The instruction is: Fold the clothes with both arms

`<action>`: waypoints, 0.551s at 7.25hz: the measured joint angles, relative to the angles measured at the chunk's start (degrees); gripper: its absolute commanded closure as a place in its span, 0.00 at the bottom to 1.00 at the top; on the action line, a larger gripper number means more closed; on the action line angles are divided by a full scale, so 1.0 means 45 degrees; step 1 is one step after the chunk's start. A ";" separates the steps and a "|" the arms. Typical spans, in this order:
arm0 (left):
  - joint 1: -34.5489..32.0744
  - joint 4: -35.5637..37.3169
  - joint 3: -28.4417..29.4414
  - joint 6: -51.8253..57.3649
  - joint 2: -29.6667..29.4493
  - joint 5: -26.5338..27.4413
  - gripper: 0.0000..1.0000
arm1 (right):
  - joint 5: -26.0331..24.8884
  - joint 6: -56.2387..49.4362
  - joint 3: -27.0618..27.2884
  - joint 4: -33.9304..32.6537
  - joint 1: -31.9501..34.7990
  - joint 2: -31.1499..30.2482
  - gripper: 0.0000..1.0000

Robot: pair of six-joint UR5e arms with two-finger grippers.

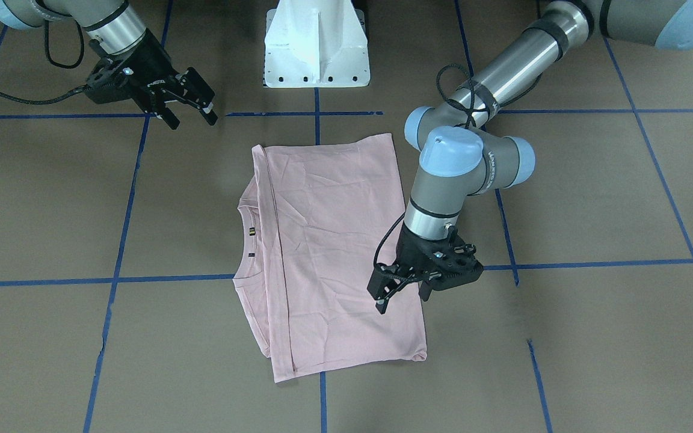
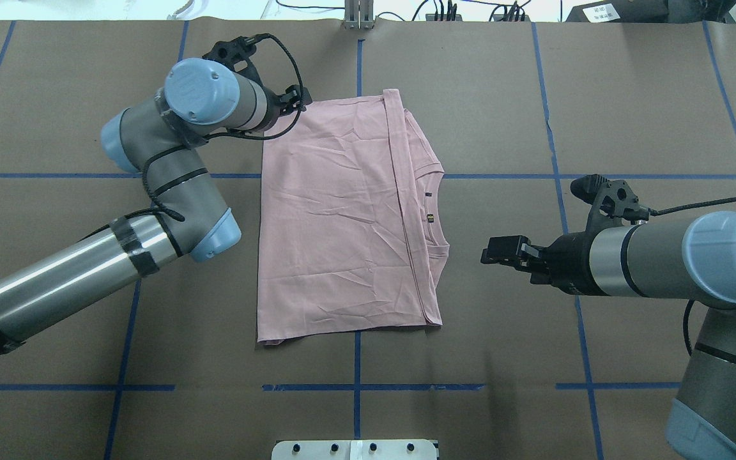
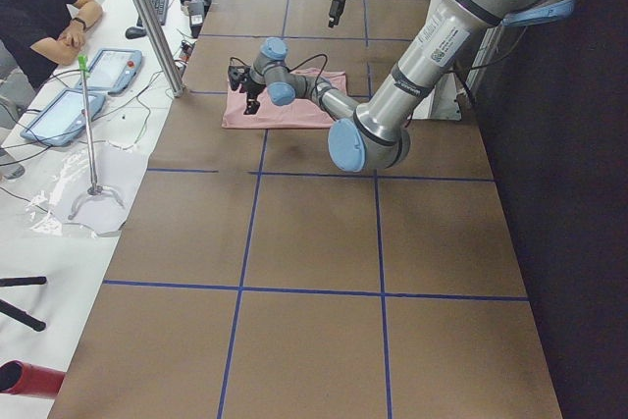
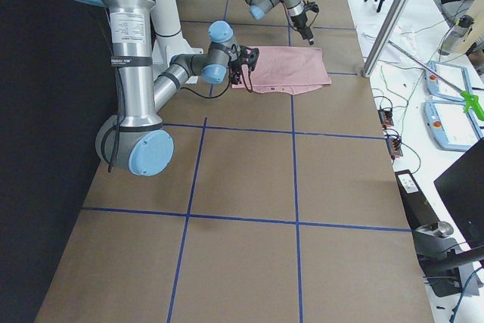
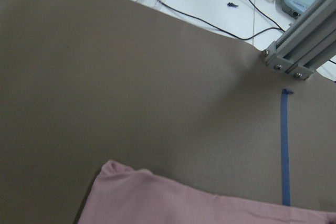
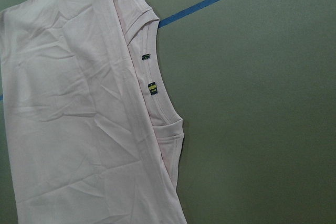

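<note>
Two grippers show in the front-facing view. The left gripper (image 1: 402,300) hangs over the folded pink T-shirt (image 1: 328,240) at its far corner on the robot's left, jaws spread and holding nothing. The right gripper (image 1: 192,115) is well apart from the shirt, also spread and empty. Overhead, the shirt lies flat mid-table (image 2: 630,96), plain side up, neckline toward the right gripper. The right wrist view shows the collar (image 6: 157,111) and its small tags.

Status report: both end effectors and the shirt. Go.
Left end effector open, at the T-shirt's far left corner. Right end effector open, clear of it. T-shirt partly folded, lying flat. Nothing in the way.
</note>
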 measured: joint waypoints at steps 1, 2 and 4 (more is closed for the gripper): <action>0.0116 0.1144 -0.1974 -0.0648 0.1105 -0.0462 0.00 | -0.0048 -0.0013 -0.0073 -0.0008 0.0018 -0.0006 0.00; 0.0504 0.2426 -0.3864 -0.1547 0.2095 -0.0731 0.00 | -0.0075 -0.0024 -0.0135 -0.0010 0.0018 -0.0009 0.00; 0.2363 0.4850 -0.6235 -0.4146 0.3204 -0.0333 0.04 | -0.0089 -0.0031 -0.0196 -0.0012 0.0021 -0.0011 0.00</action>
